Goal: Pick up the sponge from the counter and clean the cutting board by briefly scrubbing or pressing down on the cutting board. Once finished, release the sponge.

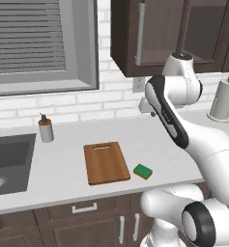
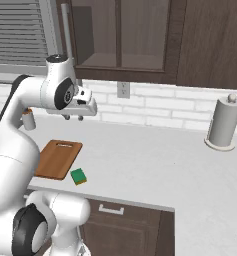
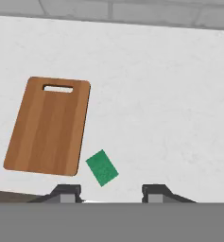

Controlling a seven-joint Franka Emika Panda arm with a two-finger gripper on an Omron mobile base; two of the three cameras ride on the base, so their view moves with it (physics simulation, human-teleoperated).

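Your gripper (image 3: 111, 193) hangs high above the bench (image 3: 170, 94), its two finger tips set well apart with nothing between them. In the right base view you see the gripper (image 2: 74, 117) well clear of the surface, out in front of the brick wall.

Below it, and a little toward the left finger tip in the hand view, lies the sponge (image 3: 102, 168): one small flat block with a green top, turned at an angle to the bench edge. From the left base view you can make out the sponge (image 1: 143, 171) showing a thin yellow edge under the green. It sits flat on the bench, near the front edge.

Just beside the sponge, further left from the gripper, you have one cutting board (image 3: 48, 125). It is a reddish-brown wooden rectangle with rounded corners and lengthwise grain, and a slot handle at the short edge farthest from the gripper. Board and sponge are close but not touching, and nothing lies on the board.

You can also count one soap dispenser (image 1: 46, 128), one paper towel roll (image 2: 223, 126) on its stand, and one dark sink basin (image 1: 7, 161) sunk into the bench.
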